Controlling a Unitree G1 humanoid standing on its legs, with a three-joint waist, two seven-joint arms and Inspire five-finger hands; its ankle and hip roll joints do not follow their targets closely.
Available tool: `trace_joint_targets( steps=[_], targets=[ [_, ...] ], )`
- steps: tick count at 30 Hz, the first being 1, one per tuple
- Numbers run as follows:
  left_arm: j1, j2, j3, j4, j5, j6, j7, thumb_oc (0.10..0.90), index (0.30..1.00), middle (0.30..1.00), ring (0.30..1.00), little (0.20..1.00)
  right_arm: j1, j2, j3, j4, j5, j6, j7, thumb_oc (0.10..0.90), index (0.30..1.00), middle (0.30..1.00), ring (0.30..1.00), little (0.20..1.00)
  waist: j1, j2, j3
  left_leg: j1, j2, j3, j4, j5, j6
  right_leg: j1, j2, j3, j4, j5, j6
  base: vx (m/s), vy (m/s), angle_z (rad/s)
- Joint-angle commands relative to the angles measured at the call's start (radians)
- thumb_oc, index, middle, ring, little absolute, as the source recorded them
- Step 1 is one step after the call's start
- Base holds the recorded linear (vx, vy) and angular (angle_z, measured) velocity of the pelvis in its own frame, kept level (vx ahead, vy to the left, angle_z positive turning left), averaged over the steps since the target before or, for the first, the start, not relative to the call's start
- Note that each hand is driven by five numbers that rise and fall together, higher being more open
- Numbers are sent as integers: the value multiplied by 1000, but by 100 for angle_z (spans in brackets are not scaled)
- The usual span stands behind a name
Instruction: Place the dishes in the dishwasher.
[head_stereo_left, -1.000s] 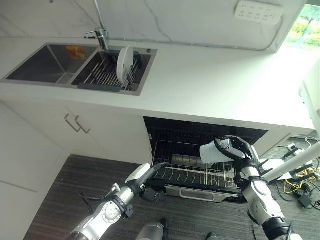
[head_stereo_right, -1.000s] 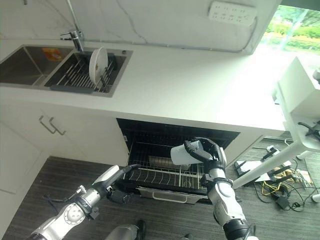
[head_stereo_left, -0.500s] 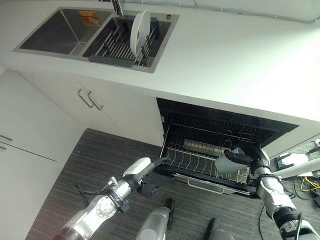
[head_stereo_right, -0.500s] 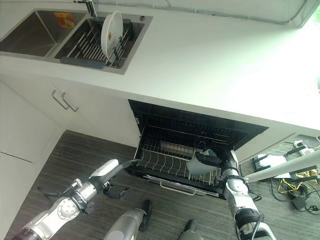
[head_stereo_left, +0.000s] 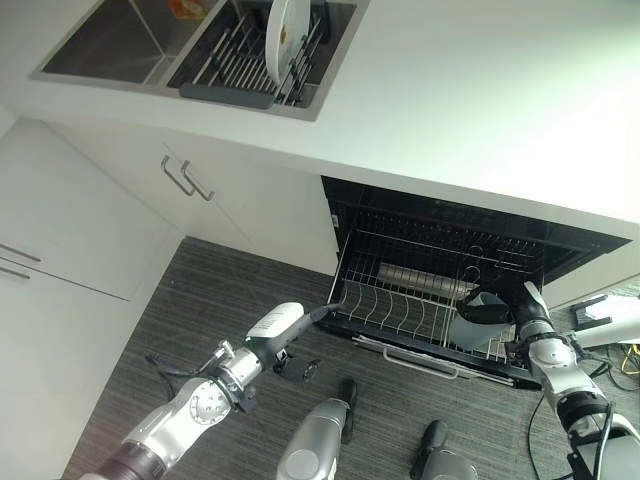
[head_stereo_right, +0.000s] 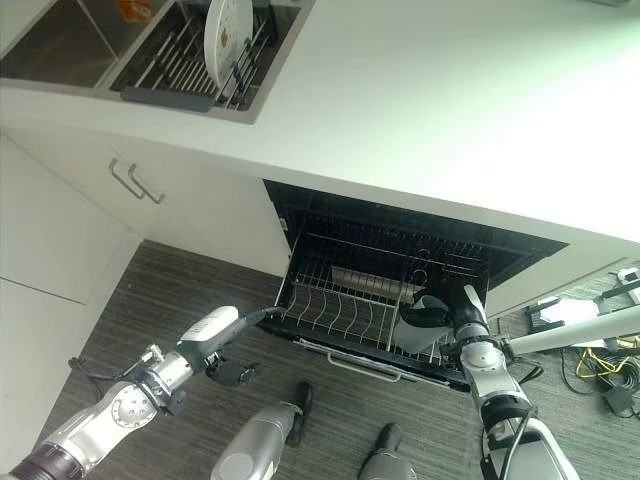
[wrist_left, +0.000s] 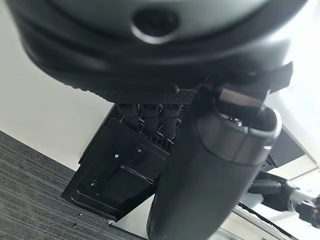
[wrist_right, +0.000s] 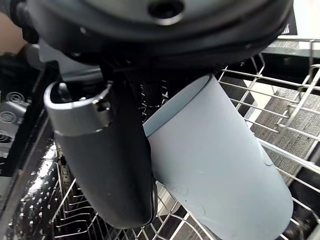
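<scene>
The right hand (wrist_right: 107, 165) has its thumb and fingers curled round a pale blue-grey cup (wrist_right: 220, 165), the thumb pressed against the cup's side near its open end. The cup is a plain, smooth cylinder with straight walls and no handle in sight; it lies tilted in the grip, with faint drops or marks on its lower wall. In the eye views the same cup (head_stereo_left: 470, 330) sits low over the right end of the dishwasher's pulled-out wire rack (head_stereo_left: 400, 310), close to the rack's front right corner, with the wires directly beneath it; whether it already rests on them cannot be told.

The left hand (head_stereo_left: 300, 325) reaches with straight fingers to the front left corner of the rack; in its wrist view the fingers (wrist_left: 150, 117) lie side by side, extended against the dark frame at that corner, the thumb alongside them and holding nothing.

The rack stands out from the open dishwasher (head_stereo_right: 420, 250) under the white countertop (head_stereo_left: 480, 110). A flat, pale strip shows through the wires toward the rack's back. Up on the countertop's far left, a double sink (head_stereo_left: 110, 45) holds a dish drainer with a white plate (head_stereo_left: 285, 28) standing on edge. White cabinet doors with bar handles (head_stereo_left: 190, 180) sit left of the dishwasher, above a dark wood-grain floor (head_stereo_left: 220, 290).
</scene>
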Motion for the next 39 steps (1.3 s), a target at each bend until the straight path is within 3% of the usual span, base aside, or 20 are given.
trace_joint_targets(
  steps=[1,5,6,7,12,15,19,22,24,25,26,28,30,31,35,36,37,38,39],
  targets=[
    [4,18,15,-111,-11,-81,49,800,900,900,900,900,-39,-81,36,-15,-65,-65,9,400,300,300,300,300,7,10,-66,45,84,60,-61,-63,-55,-68,30,74,136,-134,-19,-40,-73,11],
    [-18,43,8,-107,-8,-97,60,800,900,900,900,900,-57,-86,94,23,-127,-74,70,400,300,300,300,300,18,5,-47,29,80,52,-61,-58,-49,-80,35,76,136,-129,-17,-32,-53,4],
    [-25,47,4,-105,-7,-97,66,800,900,900,900,900,-62,-85,106,31,-127,-74,86,521,481,481,481,481,20,3,-42,26,79,51,-61,-56,-48,-82,36,76,136,-128,-16,-35,-47,2],
    [-30,50,0,-101,-4,-101,70,800,900,900,900,900,-67,-82,117,39,-130,-70,92,800,900,900,900,900,23,3,-40,24,78,49,-61,-56,-47,-83,36,77,136,-127,-16,-32,-42,3],
    [-47,53,-8,-93,-5,-95,77,800,900,900,900,900,-72,-70,140,43,-127,-57,104,800,900,900,900,900,26,-1,-33,17,78,49,-61,-54,-46,-87,38,75,136,-126,-14,-14,-18,2],
    [-77,48,-30,-77,0,-90,85,800,900,900,900,900,-105,-53,155,46,-152,-122,-52,800,900,900,900,900,28,4,-18,3,77,48,-61,-49,-43,-99,37,76,136,-121,-14,-62,-28,3],
    [-84,17,-35,-66,15,-79,117,800,900,900,900,900,-110,-34,138,-25,-201,-105,-232,800,900,900,900,900,6,23,-1,-15,72,65,-61,-47,-44,-122,32,94,136,-120,-14,-75,80,-10],
    [-88,-3,-36,-57,18,-66,129,800,900,900,900,900,-79,-25,117,-57,-203,-119,-295,800,900,900,900,900,-14,34,5,-17,69,79,-61,-52,-44,-133,21,106,136,-120,-14,-26,107,-20],
    [-88,-7,-34,-58,15,-64,128,800,900,900,900,900,-68,-21,104,-64,-143,-137,-288,800,900,900,900,900,-19,38,6,-18,68,82,-61,-53,-44,-136,21,110,136,-121,-14,-24,64,-11],
    [-84,-14,-26,-60,13,-70,126,800,900,900,900,900,-57,-6,71,-73,-51,-144,-233,800,900,900,900,900,-28,45,12,-17,68,87,-61,-56,-44,-138,19,116,136,-124,-16,-22,89,-4],
    [-77,-20,-21,-61,14,-72,126,800,900,900,900,900,-51,0,61,-79,-64,-175,-231,800,900,900,900,900,-31,48,8,-17,70,90,-61,-58,-45,-140,19,118,136,-125,-17,-20,98,-3],
    [-73,-19,-18,-60,12,-74,130,800,900,900,900,900,-47,1,60,-90,-84,-178,-215,800,900,900,900,900,-32,47,7,-16,69,90,-61,-59,-46,-141,19,119,136,-126,-16,5,24,-1],
    [-65,-13,7,-52,11,-86,125,800,900,900,900,900,-25,-5,78,-115,-129,-35,5,800,900,900,900,900,-34,36,5,-16,70,92,-61,-62,-47,-144,16,119,136,-125,-14,0,0,0],
    [-63,-9,20,-43,16,-99,119,800,900,900,900,900,-4,-9,102,-122,-210,-75,-22,800,900,900,900,900,-32,30,8,-16,76,95,-61,-60,-47,-144,14,116,136,-121,-14,0,0,0],
    [-61,-8,21,-43,17,-100,118,800,900,900,900,900,-1,-10,107,-122,-217,-80,-32,800,900,900,900,900,-32,29,8,-16,76,95,-61,-60,-46,-143,14,116,136,-120,-14,-1,-14,-1],
    [-53,3,28,-47,26,-104,116,800,900,900,900,900,15,-37,142,-140,-234,-91,-58,800,900,900,900,900,-28,18,14,-11,80,92,-61,-61,-43,-138,13,110,136,-119,-11,-48,-143,-2],
    [-57,15,33,-31,36,-117,118,800,900,900,900,900,27,-77,157,-193,-231,-180,-176,800,900,900,900,900,-29,5,21,-15,89,91,-61,-57,-41,-141,16,104,136,-110,-10,-82,-158,1],
    [-49,14,46,-36,36,-114,118,800,900,900,900,900,39,-91,112,-246,-150,-198,-192,800,900,900,900,900,-38,-1,28,-13,88,94,-61,-65,-40,-142,18,116,136,-117,-6,-116,-85,5],
    [-52,0,43,-31,50,-110,123,800,900,900,900,900,38,-94,98,-272,-217,-243,-300,800,900,900,900,900,-43,2,27,-22,90,95,-61,-62,-39,-152,21,115,136,-113,-7,-50,12,13]
  ],
)
